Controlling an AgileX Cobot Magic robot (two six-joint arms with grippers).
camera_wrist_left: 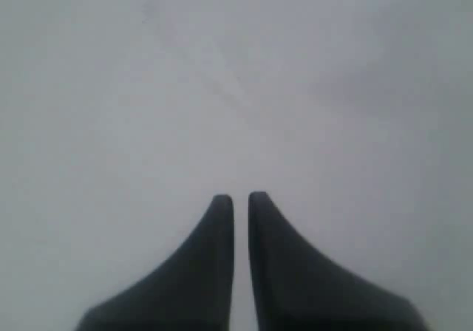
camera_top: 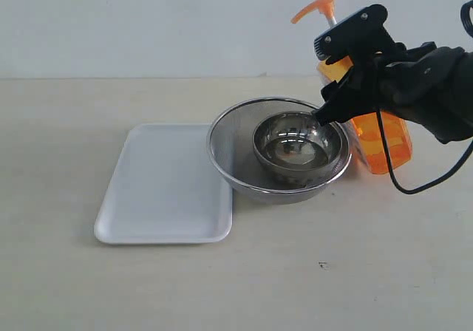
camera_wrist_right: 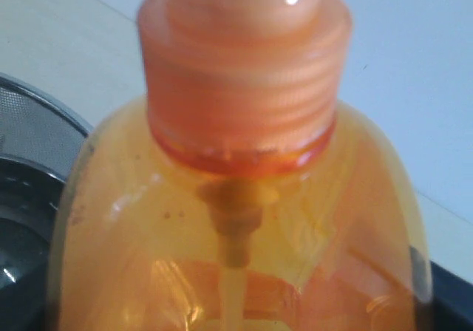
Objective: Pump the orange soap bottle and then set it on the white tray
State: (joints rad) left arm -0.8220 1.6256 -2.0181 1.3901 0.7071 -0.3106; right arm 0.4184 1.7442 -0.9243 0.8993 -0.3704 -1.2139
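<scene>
My right fingers (camera_top: 344, 94) hold the tall see-through orange soap bottle (camera_top: 384, 142), which leans beside the round steel strainer (camera_top: 229, 154), apart from the flat white tray (camera_top: 162, 183). My left fingers (camera_wrist_left: 214, 257) are pinched together, empty.

In the exterior view you have soft, even light over the table (camera_top: 332, 287); the shadows under the white tray (camera_top: 162, 190) and the strainer (camera_top: 225, 135) are thin and pale, and the steel bowl (camera_top: 299, 150) shows small glints. Your left wrist view is dim and grey, with the left gripper (camera_wrist_left: 241, 202) blurred. In your right wrist view the orange soap bottle (camera_wrist_right: 236, 220) is out of focus, with one white glare spot on its cap (camera_wrist_right: 244, 87).
</scene>
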